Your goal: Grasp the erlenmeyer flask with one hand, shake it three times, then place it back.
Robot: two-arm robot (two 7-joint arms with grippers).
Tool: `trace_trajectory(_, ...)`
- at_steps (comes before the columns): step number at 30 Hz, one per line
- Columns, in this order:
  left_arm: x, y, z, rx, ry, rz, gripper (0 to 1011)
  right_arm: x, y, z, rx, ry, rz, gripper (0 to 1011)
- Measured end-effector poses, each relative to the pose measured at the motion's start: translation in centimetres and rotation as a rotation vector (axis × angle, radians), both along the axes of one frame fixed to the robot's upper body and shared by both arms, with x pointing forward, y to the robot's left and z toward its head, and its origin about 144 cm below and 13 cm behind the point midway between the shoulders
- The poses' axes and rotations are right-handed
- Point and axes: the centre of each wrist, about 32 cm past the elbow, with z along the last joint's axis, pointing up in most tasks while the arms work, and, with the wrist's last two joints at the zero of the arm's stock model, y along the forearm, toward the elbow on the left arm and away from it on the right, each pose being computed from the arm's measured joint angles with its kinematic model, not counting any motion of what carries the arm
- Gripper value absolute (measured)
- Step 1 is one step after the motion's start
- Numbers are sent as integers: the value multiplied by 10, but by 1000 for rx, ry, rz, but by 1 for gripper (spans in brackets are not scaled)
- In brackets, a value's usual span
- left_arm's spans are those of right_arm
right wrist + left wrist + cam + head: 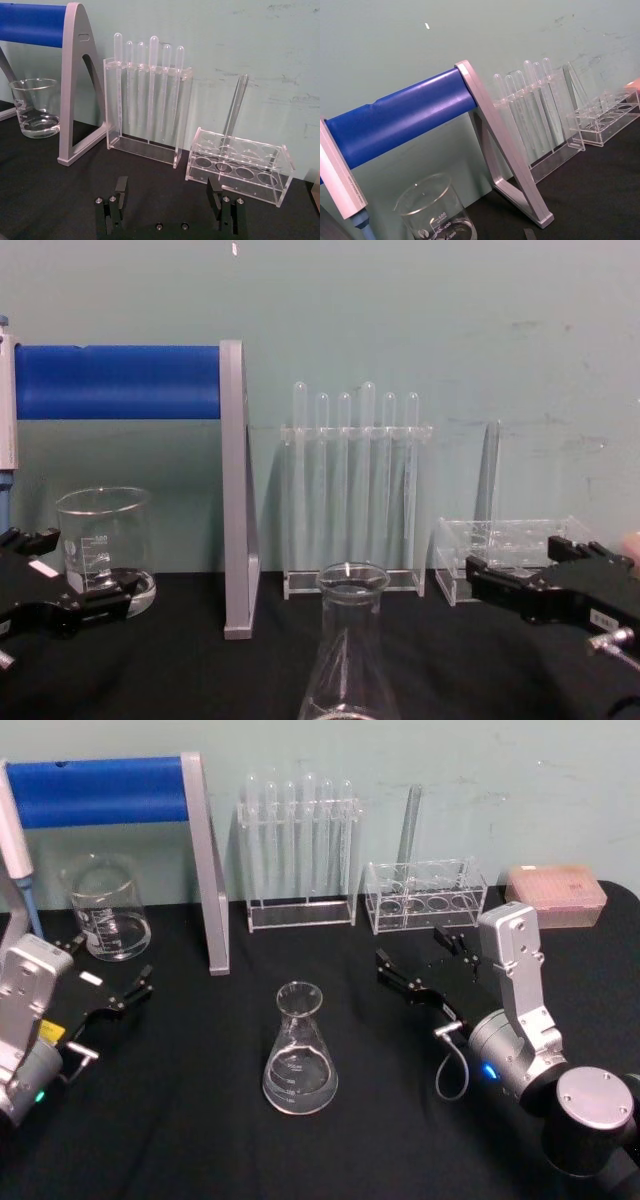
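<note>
The erlenmeyer flask (299,1050) stands upright on the black table near its middle, clear glass with white marks; the chest view shows its neck and rim (350,640) low in the centre. My right gripper (418,956), the hand with the silver cable plug, hovers open to the right of the flask and a little behind it, apart from it. In the right wrist view its two black fingers (120,189) stand wide apart with nothing between them. My left gripper (105,965) hovers open at the left, in front of the beaker, far from the flask.
A glass beaker (105,908) sits back left beside a grey stand with a blue bar (205,870). Behind the flask are a clear rack of upside-down test tubes and a clear tube rack (425,895). A pink box (555,895) lies at the back right.
</note>
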Motion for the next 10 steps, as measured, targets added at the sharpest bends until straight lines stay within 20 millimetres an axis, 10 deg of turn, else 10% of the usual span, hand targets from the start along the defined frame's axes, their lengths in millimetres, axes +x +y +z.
trace_trajectory(10,0,0,0,0,0,0,1001,0,0,0,0,0,0,1003)
